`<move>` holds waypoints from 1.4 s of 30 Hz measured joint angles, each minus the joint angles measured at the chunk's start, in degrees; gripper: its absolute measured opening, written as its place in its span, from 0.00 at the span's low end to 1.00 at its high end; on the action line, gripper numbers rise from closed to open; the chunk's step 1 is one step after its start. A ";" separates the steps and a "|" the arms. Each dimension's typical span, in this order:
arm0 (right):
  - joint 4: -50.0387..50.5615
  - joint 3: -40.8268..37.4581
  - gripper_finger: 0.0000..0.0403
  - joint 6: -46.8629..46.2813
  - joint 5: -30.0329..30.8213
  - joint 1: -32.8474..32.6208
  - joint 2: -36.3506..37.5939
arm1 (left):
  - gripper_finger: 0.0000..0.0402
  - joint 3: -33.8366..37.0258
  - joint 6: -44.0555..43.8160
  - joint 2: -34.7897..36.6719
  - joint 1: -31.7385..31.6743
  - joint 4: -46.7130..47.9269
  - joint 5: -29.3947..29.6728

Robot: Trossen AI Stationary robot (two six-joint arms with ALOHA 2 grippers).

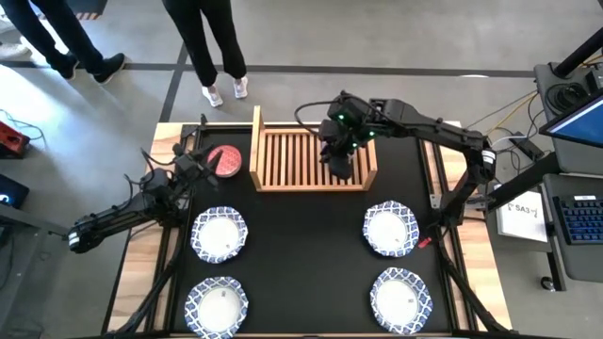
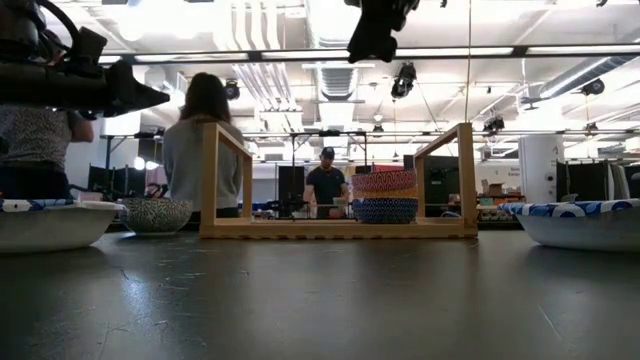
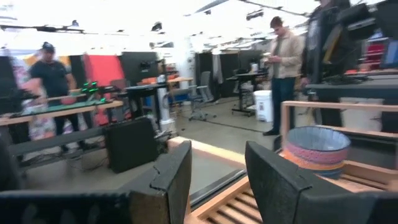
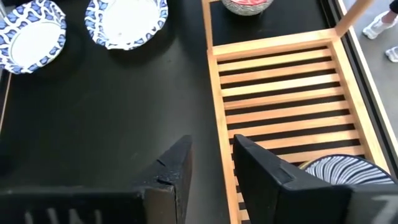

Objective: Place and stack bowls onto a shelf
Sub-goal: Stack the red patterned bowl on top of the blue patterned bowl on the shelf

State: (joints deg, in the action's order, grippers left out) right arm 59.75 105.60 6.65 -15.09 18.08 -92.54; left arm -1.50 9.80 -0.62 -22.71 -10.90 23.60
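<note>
Right end effector [image 4: 211, 168] raised, fingers parted, empty — left end effector [image 3: 217, 180] likewise.

The only legible text is "SA3", printed on a white paper sheet [image 1: 524, 213] lying on the stand beside the table's right edge.

Right pincer [image 1: 341, 162] hides stacked small bowls [image 2: 385, 196] from above

The shelf [image 1: 311, 158] is pale, unpainted wood with a slatted base, smooth and matt, and it stands on a dark table top [image 1: 301, 273] whose matt surface shows fine scratches in the low view. In front of the shelf, the four white bowls [image 1: 219, 234] with blue patterned rims look glazed and slightly glossy, perhaps ceramic. The stack of small bowls [image 2: 385, 196] on the shelf looks ribbed outside.
</note>
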 joint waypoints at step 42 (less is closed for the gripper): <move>7.69 -0.09 0.24 -0.50 0.24 -0.06 -0.89 | 0.33 -31.52 -33.27 -46.01 -0.07 53.24 -8.08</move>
State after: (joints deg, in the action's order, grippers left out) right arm 67.44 105.51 6.15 -14.85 18.02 -93.43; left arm -33.01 -23.46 -46.63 -22.78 42.34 15.52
